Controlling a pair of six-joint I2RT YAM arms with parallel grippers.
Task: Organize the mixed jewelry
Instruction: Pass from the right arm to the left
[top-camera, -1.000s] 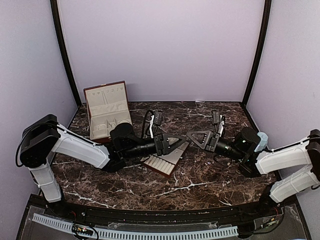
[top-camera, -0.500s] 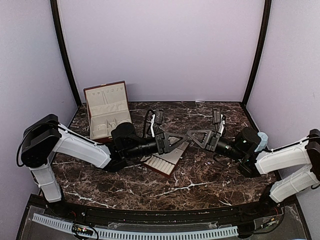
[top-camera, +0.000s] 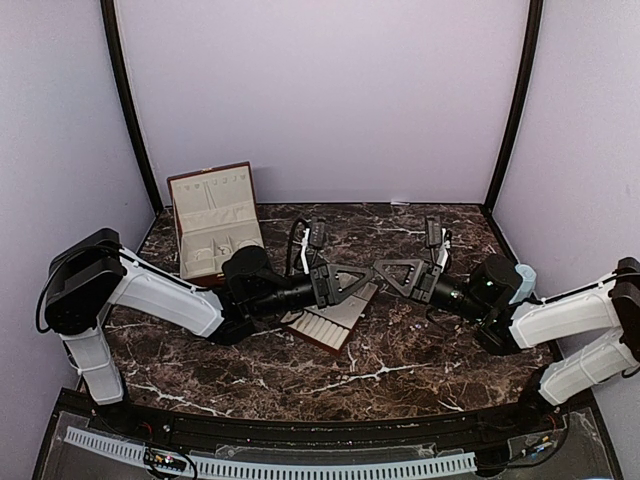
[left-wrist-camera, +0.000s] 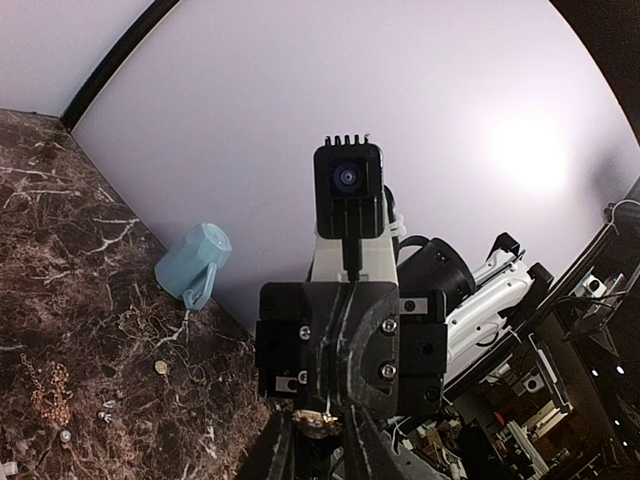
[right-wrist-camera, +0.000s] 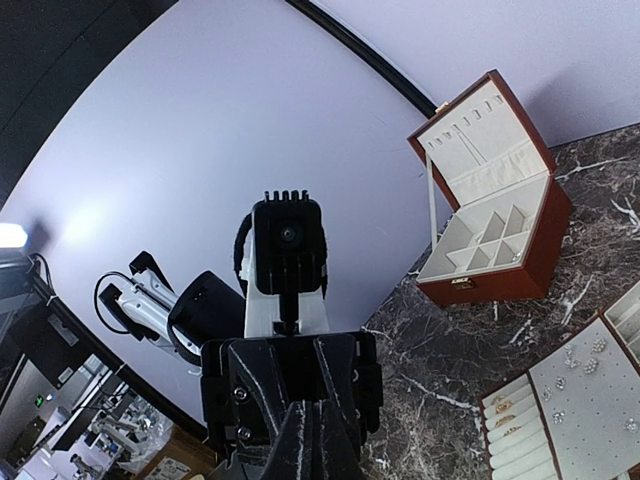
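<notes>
Meeting tip to tip above the tray (top-camera: 325, 325), the left gripper (top-camera: 366, 273) and right gripper (top-camera: 381, 268) hang level over the table (top-camera: 400, 365). Right jaws: pressed together. Left jaws: narrow, either side of a small gold piece (left-wrist-camera: 318, 421) at the meeting point; which gripper holds it cannot be told. Loose jewelry (left-wrist-camera: 47, 388) lies on the table, on the cup's (left-wrist-camera: 192, 265) side; more sits on the tray's pad and slots. The box (top-camera: 213, 222) stands open at rear left.

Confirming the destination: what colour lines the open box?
Cream lining in the reddish-brown box; best in right wrist view.
</notes>
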